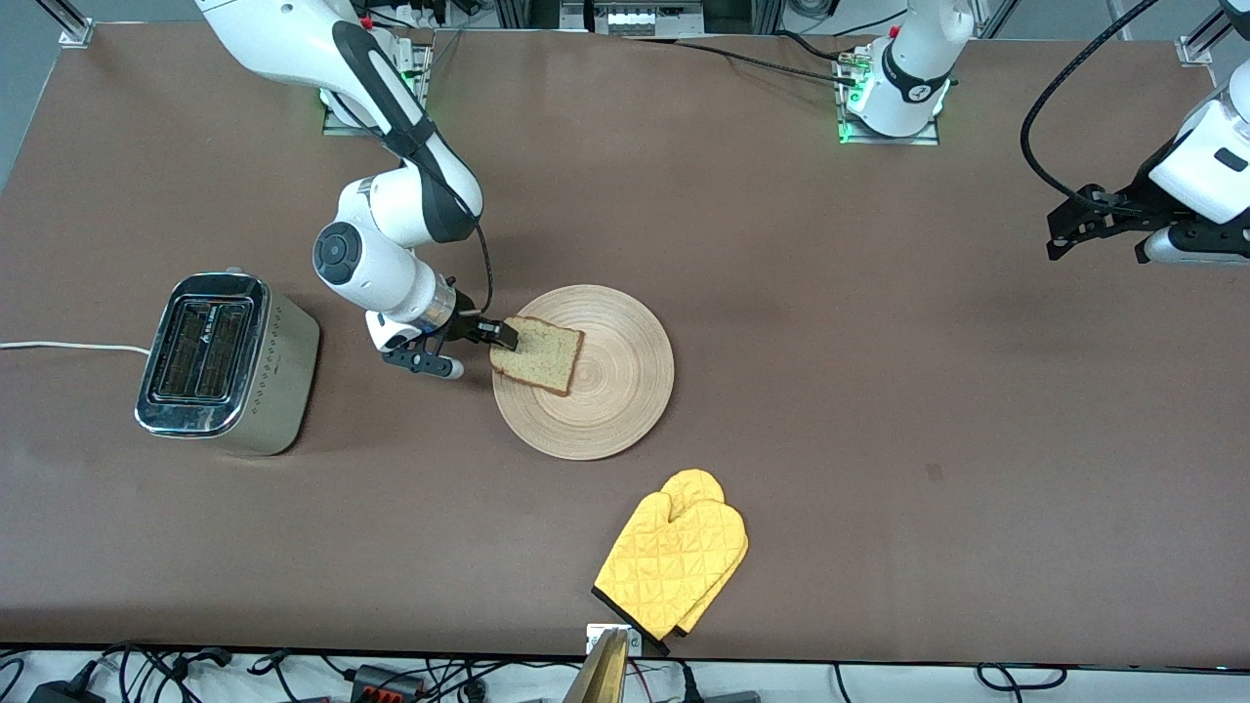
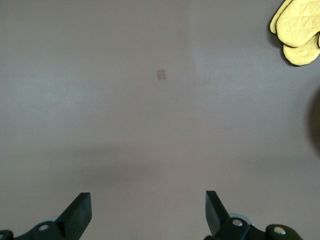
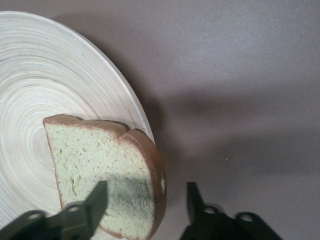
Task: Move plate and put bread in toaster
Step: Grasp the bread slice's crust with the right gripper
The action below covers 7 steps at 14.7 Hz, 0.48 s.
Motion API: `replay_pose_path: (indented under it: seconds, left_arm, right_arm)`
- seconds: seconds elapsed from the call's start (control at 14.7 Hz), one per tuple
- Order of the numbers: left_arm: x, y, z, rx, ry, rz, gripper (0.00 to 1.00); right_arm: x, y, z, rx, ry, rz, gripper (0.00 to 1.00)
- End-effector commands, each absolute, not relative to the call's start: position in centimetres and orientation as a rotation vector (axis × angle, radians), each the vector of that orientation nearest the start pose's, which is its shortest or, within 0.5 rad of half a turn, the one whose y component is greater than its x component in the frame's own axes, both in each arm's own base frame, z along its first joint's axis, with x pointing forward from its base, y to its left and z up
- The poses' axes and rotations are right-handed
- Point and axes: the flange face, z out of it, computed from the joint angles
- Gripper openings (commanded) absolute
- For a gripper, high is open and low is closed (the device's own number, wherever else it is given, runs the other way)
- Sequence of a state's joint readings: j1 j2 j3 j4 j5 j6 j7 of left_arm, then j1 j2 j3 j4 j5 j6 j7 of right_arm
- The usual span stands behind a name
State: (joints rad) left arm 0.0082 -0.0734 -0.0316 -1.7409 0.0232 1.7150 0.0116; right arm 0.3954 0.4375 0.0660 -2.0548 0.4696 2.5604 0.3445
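The bread lies on the wooden plate, at the plate's rim toward the right arm's end and overhanging it a little. My right gripper straddles that overhanging edge. In the right wrist view one finger is over the bread and the other is outside the crust with a gap, so the right gripper is open, beside the plate. The toaster stands further toward the right arm's end, slots up. My left gripper waits open above the table at the left arm's end, holding nothing.
A yellow oven mitt lies nearer the front camera than the plate, close to the table's edge; it also shows in the left wrist view. The toaster's white cord runs off the table's end.
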Motion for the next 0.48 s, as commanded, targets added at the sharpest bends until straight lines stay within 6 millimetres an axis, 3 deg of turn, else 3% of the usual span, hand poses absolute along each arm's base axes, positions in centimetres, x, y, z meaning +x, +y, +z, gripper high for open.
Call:
replay_pose_path:
  seconds: [0.0,0.2,0.41]
  left_arm:
    - [54.6,-1.6,60.8,-3.127,0.057,-0.086,1.00]
    - [54.3,-3.1,61.0,-3.128,0.097,-0.070,1.00]
    - [54.2,-3.2,60.8,-3.128,0.099,-0.041,1.00]
  right_arm:
    - [53.9,26.3,22.6,-2.800,0.436,0.082,0.60]
    - [53.9,26.3,22.6,-2.800,0.438,0.085,0.52]
    - [53.9,26.3,22.5,-2.800,0.438,0.087,0.48]
